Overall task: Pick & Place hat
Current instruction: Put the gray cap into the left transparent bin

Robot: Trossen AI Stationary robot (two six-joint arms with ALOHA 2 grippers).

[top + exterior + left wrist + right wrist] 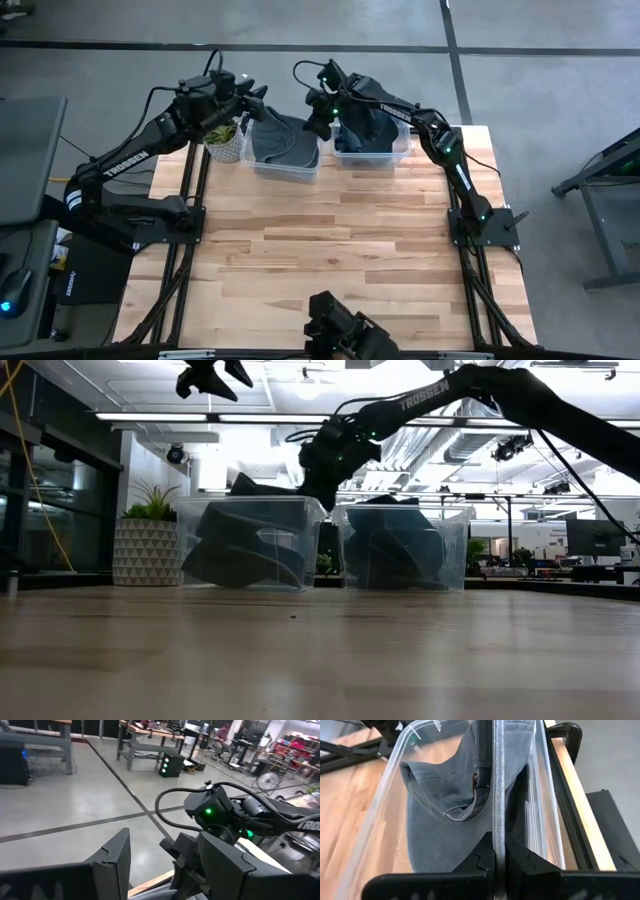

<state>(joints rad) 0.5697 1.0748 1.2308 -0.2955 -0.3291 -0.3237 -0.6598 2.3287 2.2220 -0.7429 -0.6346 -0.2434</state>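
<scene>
The hat [445, 820] lies in the left bin [285, 165]; it looks light, soft and floppy, its stitched brim stiffer and likely the best place to grip; the right gripper [499, 855] hangs over that bin, fingers pressed together on a fold of the hat's cloth; the left gripper [250, 100] hovers behind the bin, fingers spread, empty.

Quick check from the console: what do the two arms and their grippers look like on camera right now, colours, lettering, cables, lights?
Both arms are dark, near-black, with boxy links. The left arm carries white TROSSEN lettering along its forearm. The right arm has black cables looping near its wrist and small green lights. The left gripper has flat, angular dark fingers; the right gripper likewise, with stepped notches on the inner edges.
</scene>
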